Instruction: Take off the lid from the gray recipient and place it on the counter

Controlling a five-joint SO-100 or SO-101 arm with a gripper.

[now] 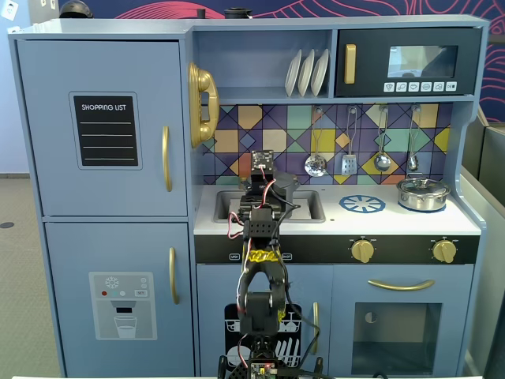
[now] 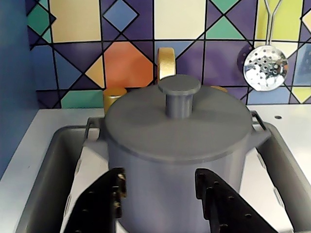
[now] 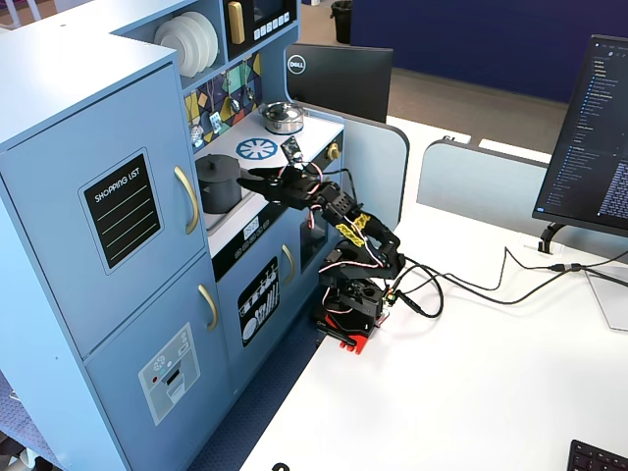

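A toy kitchen in pale blue, with a single black robot arm reaching toward its white counter [image 1: 394,223]. The gray recipient [image 2: 180,189], a tall matte dark gray cylinder with small side handles, stands in the recessed gray sink [image 2: 43,179] at the left of the counter in the wrist view. The lid [image 2: 177,130], a slightly domed disc in the same flat gray with a short round knob at its centre, is on the pot and not yet lifted.

The claw [image 2: 160,204] is spread wide and holds nothing. In the wrist view its two black, perforated plastic fingers [image 2: 99,204] sit low, close in front of the pot's wall and below the lid's rim; whether they touch the pot cannot be told.

This looks like the approach step, before any grasp. The next move likely calls for raising the claw to the height of the knob, centring on it and closing, then lifting straight up so the pot is not dragged along.

Behind the pot are a multicoloured diamond-patterned backsplash [image 2: 126,63], a gold faucet [image 2: 166,63] and a shiny perforated skimmer [image 2: 265,69] hanging on the wall. Farther along the surface, in a fixed view, are a printed blue-and-white burner mark [image 1: 362,204] and a shorter shiny silver pot [image 1: 423,193].
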